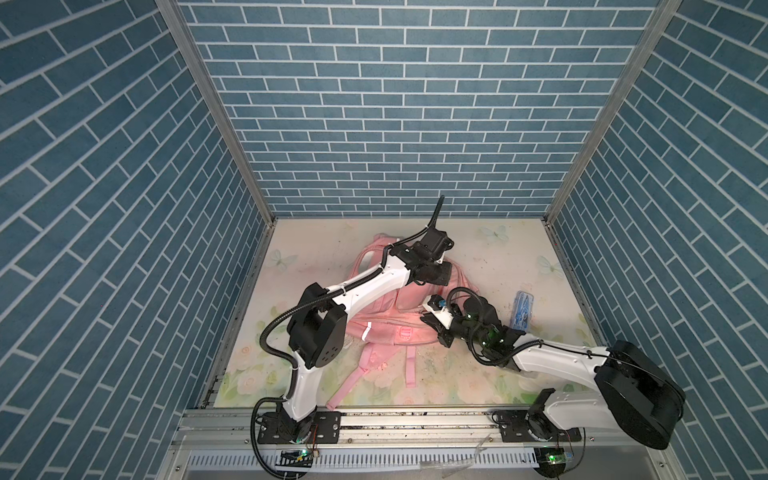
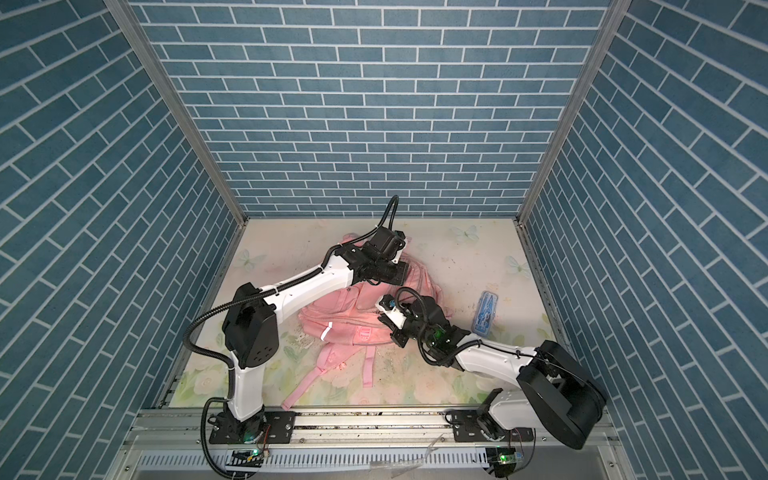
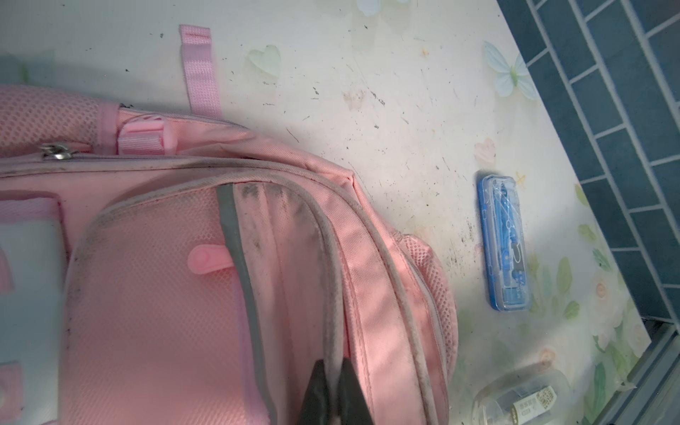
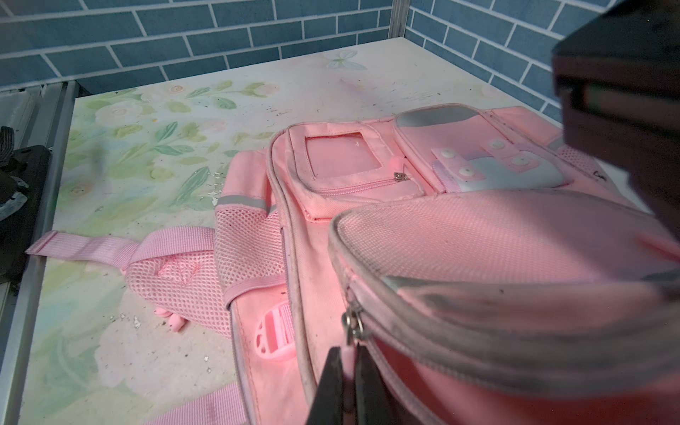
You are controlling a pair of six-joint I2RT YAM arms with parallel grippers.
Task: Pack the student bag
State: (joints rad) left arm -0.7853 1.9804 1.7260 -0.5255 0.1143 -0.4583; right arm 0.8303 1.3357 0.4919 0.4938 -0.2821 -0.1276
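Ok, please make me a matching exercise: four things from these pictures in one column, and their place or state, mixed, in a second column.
1 student bag
2 blue case
3 left gripper
4 right gripper

a shut on the zip pull
b shut on the grey piped seam
c pink, in the middle of the table
d lying beside the bag, untouched

Pairs: 1-c, 2-d, 3-b, 4-a
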